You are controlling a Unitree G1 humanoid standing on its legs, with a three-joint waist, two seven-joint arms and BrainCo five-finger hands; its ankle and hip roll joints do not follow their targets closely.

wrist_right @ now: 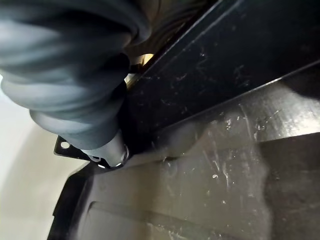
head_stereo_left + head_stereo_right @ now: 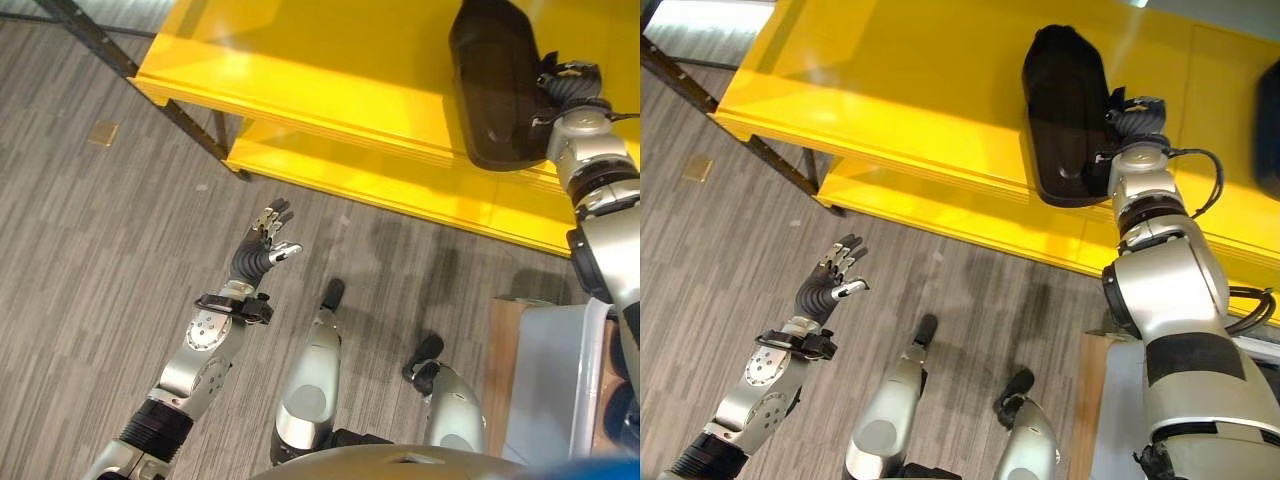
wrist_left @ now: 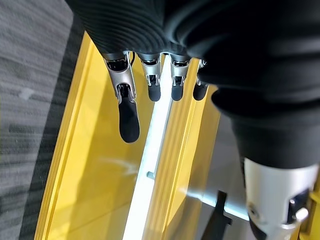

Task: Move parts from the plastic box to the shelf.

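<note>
A black moulded plastic part (image 2: 497,85) (image 2: 1065,110) is held just over the top tier of the yellow shelf (image 2: 320,70). My right hand (image 2: 570,82) (image 2: 1135,115) is at the part's right edge, fingers curled onto its rim. The right wrist view shows the scratched black part (image 1: 225,150) right against the hand's cover. My left hand (image 2: 265,245) (image 2: 830,278) hangs open over the grey floor in front of the shelf, holding nothing; its straight fingers (image 3: 129,115) point at the shelf edge. The pale plastic box (image 2: 545,380) stands at my lower right.
The shelf has a lower yellow tier (image 2: 400,185) and dark metal legs (image 2: 185,125). Another dark part (image 2: 1270,130) sits at the far right of the top tier. A brown board (image 2: 502,350) lies under the box. Grey wood-look floor (image 2: 90,250) spreads to the left.
</note>
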